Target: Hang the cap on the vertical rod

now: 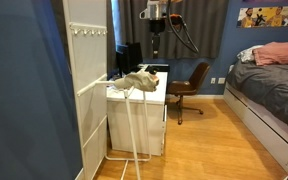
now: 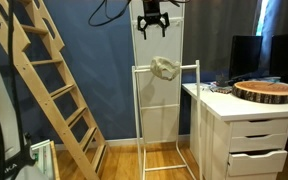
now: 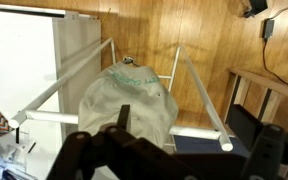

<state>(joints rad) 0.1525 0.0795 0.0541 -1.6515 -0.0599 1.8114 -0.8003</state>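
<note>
A pale grey-green cap (image 2: pixel 165 68) rests draped over the top of a white tube rack (image 2: pixel 136 115), apart from the gripper. It also shows in an exterior view (image 1: pixel 136 80) and fills the middle of the wrist view (image 3: pixel 129 100). The rack's white rods (image 3: pixel 199 90) frame it there. My gripper (image 2: pixel 151 27) hangs above the cap with its fingers spread open and nothing between them. It shows high in an exterior view (image 1: pixel 155 30), and its dark fingers show at the bottom of the wrist view (image 3: pixel 196 138).
A white desk with drawers (image 2: pixel 246 135) stands beside the rack, with a round wooden slab (image 2: pixel 266 91) on top. A wooden ladder (image 2: pixel 59 90) leans against the blue wall. A brown chair (image 1: pixel 189 88) and a bed (image 1: pixel 274 95) stand farther off.
</note>
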